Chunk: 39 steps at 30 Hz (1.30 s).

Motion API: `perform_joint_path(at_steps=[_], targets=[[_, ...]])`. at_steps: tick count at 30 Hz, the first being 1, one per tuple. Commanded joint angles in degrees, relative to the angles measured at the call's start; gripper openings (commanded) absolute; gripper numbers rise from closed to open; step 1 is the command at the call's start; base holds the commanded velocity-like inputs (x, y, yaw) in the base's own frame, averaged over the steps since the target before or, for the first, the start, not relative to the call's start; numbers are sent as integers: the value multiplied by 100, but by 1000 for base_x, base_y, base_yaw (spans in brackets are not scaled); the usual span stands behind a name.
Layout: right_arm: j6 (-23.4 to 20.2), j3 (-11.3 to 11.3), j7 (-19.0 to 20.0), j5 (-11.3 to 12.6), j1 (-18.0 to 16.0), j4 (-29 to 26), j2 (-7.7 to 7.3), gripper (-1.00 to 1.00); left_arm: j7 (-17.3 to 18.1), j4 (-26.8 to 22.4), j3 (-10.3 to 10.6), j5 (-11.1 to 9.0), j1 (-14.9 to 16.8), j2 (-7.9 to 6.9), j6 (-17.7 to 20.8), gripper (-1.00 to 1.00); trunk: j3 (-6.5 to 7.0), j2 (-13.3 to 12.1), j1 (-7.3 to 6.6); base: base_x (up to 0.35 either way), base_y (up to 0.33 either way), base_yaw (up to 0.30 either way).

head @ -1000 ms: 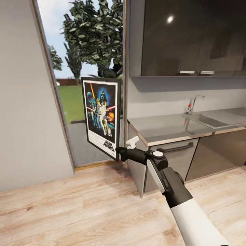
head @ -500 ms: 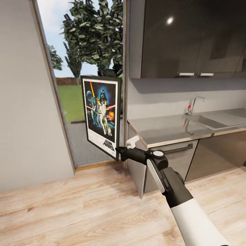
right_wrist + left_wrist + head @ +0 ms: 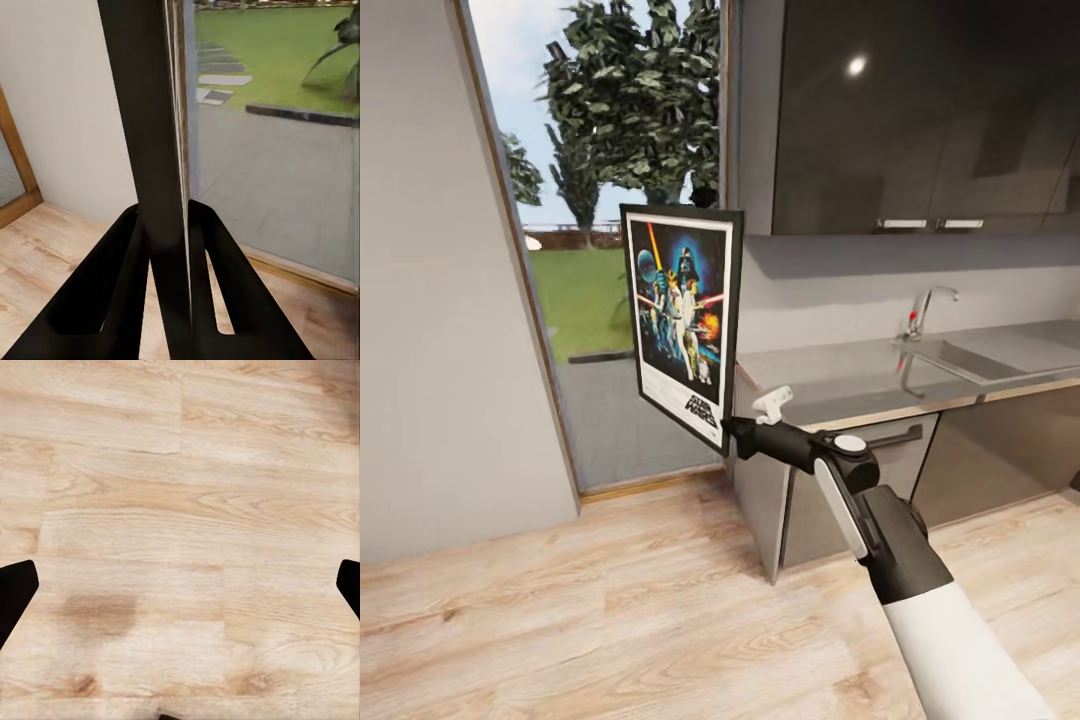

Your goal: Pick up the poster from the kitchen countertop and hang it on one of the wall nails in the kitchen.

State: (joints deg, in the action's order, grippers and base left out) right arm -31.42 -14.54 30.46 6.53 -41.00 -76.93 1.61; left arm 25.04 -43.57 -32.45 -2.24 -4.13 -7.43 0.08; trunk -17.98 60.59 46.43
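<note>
Right claw [image 3: 728,432] is clamped tight on the bottom corner of the poster [image 3: 685,320], fingers [image 3: 105,292] pinching the frame edge-on, so it's up in the air, upright, just off the end corner of the kitchen countertop [image 3: 840,380] with the window [image 3: 600,200] behind it. Left claw [image 3: 180,585] is spread wide over bare floor [image 3: 187,495], holding nothing. I can't spot a nail on the grey wall [image 3: 430,300] from here. A corner grip like that probably lets it swing, so I'd carry it slowly, keep it vertical and line up the top edge first.
</note>
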Motion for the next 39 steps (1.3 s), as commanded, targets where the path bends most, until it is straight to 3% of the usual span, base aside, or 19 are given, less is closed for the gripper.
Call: perform_joint_path(at_steps=[1, 7, 11, 12, 16, 39], targets=[[-59, 8, 0, 74, -4, -25, -23, -100, 27, -3, -7, -22, 0, -1, 1, 100, 13, -37, -22, 0, 0, 0], [-63, 78, 174, 76, -4, -194, -196, -100, 27, -3, -7, -22, 0, 0, 1, 100, 120, -278, -154, 0, 0, 0], [-71, 375, 817, 73, -4, -229, -360, -100, 27, -3, -7, -22, 0, -2, 1, 100, 192, -439, -242, 0, 0, 0], [-71, 537, 1039, 71, -4, -234, -406, -100, 27, -3, -7, -22, 0, -3, 1, 100, 210, -479, -264, 0, 0, 0], [-66, 898, 1442, 76, -4, -228, -482, -100, 27, 5, -7, -22, 0, 2, 1, 100, 282, -639, -351, 0, 0, 0], [-66, 924, 1479, 84, -13, -198, -487, -100, 27, 6, -7, -33, 0, 4, -8, 100, 695, -1562, -857, 0, 0, 0]])
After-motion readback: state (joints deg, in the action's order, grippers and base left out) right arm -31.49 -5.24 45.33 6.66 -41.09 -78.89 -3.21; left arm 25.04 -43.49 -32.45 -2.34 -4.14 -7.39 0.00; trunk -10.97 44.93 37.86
